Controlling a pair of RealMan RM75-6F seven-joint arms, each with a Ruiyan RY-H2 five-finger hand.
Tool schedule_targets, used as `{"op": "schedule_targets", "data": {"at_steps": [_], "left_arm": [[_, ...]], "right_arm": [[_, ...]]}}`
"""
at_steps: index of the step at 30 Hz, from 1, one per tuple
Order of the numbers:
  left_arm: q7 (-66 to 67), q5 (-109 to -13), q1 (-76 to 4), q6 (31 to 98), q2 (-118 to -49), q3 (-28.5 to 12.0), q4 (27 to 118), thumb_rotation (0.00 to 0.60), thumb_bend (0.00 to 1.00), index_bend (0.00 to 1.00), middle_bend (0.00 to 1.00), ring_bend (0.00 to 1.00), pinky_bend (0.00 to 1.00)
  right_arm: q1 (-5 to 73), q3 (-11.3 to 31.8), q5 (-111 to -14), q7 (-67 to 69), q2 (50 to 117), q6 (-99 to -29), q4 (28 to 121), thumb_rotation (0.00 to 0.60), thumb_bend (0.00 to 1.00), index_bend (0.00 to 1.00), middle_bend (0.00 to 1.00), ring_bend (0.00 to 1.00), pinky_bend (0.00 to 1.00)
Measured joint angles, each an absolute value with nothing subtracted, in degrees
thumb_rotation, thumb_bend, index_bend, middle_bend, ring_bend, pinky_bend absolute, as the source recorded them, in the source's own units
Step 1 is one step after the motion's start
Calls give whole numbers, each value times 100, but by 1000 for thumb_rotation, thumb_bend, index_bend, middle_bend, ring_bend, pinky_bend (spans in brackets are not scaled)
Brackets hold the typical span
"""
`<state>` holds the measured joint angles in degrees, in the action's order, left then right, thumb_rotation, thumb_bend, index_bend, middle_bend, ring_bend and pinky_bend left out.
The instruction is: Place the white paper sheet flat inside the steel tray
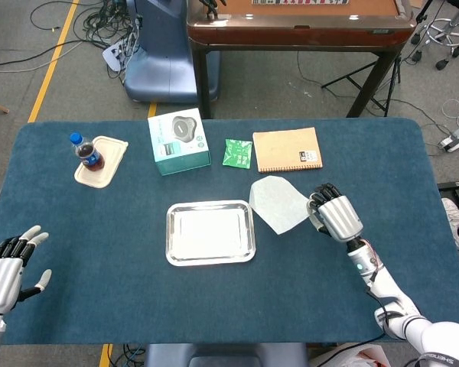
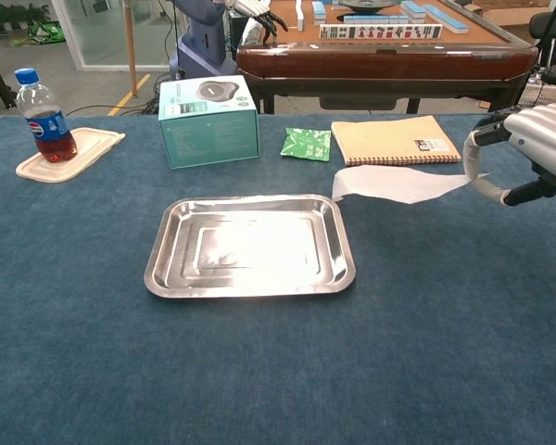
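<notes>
The white paper sheet (image 1: 279, 202) (image 2: 398, 184) hangs tilted to the right of the steel tray (image 1: 210, 232) (image 2: 250, 247), its right end raised. My right hand (image 1: 335, 215) (image 2: 524, 154) pinches that raised edge, while the sheet's left corner still dips toward the cloth beside the tray's right rim. The tray lies empty at the middle of the blue table. My left hand (image 1: 6, 264) hovers open over the table's front left corner, far from the tray; the chest view does not show it.
Along the back stand a cola bottle (image 1: 86, 151) on a beige lid (image 1: 102, 160), a teal box (image 1: 178, 141), a green packet (image 1: 237, 153) and a tan notebook (image 1: 287, 149). The table's right edge lies well beyond my right hand.
</notes>
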<state>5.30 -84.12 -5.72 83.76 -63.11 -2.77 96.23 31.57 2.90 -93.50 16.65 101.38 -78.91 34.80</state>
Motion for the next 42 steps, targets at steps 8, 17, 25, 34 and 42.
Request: {"op": "schedule_targets", "data": {"at_steps": [8,17,25,34,42], "left_arm": [[563,-8442,-562,8422,-6277,-274,9650,600,310,200,116,146,111],[594,-8466,-534,8475,-6244,-259,9684,600,310,200,116,145,111],[595,-8447,-500,8512,-6206,-254,9691,600,311,201,116,146,111],[592,-8410,-421,8599,-6115,-249,9720,600,310,201,116,146,111],[645,-8404,-396,8628,-6059,-252,9784,600,310,200,116,146,111]], "right_arm": [[3299,481,-9286,1678,10026,-8081,3816,600,497,728,499,286,260],[3701,826,-9218,1364,9903,-8163,4640,600,497,731,500,288,266],[4240,1065,-9302,1334,9964,-8090,4979,600,497,733,500,288,277],[4690,1227,-9430,1589,10220,-8141,5077,600,497,733,500,288,277],[5069,1377,-9462,1860,10507,-8202,5078,600,497,733,500,288,277]]}}
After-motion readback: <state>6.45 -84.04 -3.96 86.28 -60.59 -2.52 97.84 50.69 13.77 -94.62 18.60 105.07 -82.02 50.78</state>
